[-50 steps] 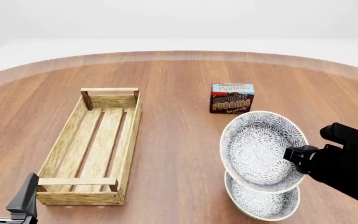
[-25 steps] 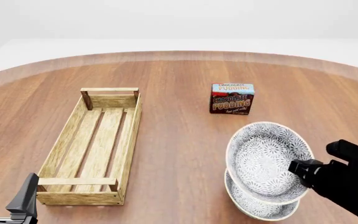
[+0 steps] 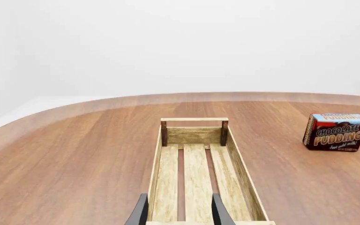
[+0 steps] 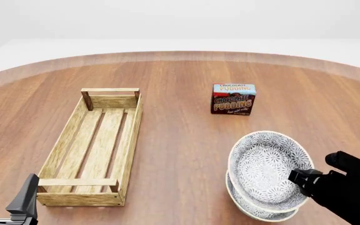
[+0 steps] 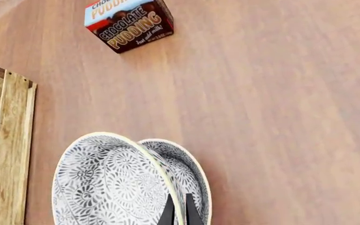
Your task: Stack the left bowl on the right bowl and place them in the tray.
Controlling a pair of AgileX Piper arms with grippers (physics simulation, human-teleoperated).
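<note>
The top bowl (image 4: 266, 169) sits tilted in my right gripper (image 4: 300, 177), my fingers pinched on its rim at its right side, and it lies partly nested over the lower bowl (image 4: 255, 212), which rests on the table (image 4: 180, 70) near its front right. From the front I see the top bowl's patterned inside facing up and toward the left, and only a crescent of the lower one showing beneath it. My right wrist view tells more: there the two dark fingertips (image 5: 169, 213) close on the top bowl's (image 5: 108, 187) thin rim, and the lower bowl (image 5: 183, 180) peeks out just behind it, the two rims close together; I cannot tell whether they touch. That view also catches one long side of the tray (image 5: 2, 150) and the pudding box (image 5: 129, 23) beyond the bowls. The tray (image 4: 95, 145) lies well apart on the left of the table, lengthwise away from me, nothing in it. My left gripper (image 4: 8, 197) hangs at the tray's near end with its fingers spread and holding nothing; the left wrist view looks straight down the tray (image 3: 196, 164) between those fingers (image 3: 139, 213), showing its slats and far corner posts, with the box (image 3: 335, 132) off to one side and neither bowl in sight.
</note>
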